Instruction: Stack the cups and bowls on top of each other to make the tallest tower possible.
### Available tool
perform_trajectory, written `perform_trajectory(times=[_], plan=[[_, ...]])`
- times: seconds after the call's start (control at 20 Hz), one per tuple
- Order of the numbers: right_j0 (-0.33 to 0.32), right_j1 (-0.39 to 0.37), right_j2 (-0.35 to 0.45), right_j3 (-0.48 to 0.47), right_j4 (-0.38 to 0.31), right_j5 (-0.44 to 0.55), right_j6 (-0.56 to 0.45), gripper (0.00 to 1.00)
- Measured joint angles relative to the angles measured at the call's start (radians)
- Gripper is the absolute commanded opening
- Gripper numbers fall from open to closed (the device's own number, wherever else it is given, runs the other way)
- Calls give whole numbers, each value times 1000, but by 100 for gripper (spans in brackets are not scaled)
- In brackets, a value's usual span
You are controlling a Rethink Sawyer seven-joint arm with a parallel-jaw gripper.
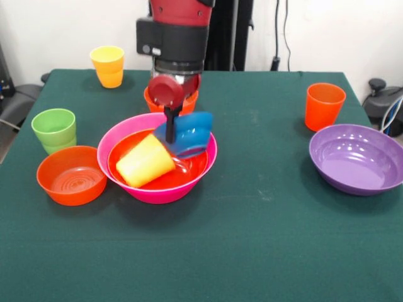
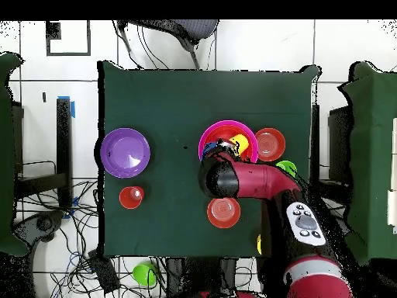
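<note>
Nearest: small orange bowl [image 1: 71, 175] front left, purple bowl [image 1: 357, 158] right. Centre: pink bowl [image 1: 157, 158] holding large orange bowl [image 1: 192, 167], tipped yellow cup [image 1: 145, 161] inside. Gripper [image 1: 171, 128] clamped on tilted blue bowl [image 1: 187, 133]. Farther: green cup [image 1: 55, 129], orange cup [image 1: 324, 106], second yellow cup [image 1: 107, 66].
</note>
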Motion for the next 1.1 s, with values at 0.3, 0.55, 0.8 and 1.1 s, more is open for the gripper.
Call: perform_trajectory(times=[0.3,0.55,0.8,1.1], plan=[[-21,-124,44,62,49,158,0,0],[-21,-208,70,89,80,257,0,0],[-29,-251,110,116,131,277,0,0],[-78,-242,204,180,208,237,0,0]])
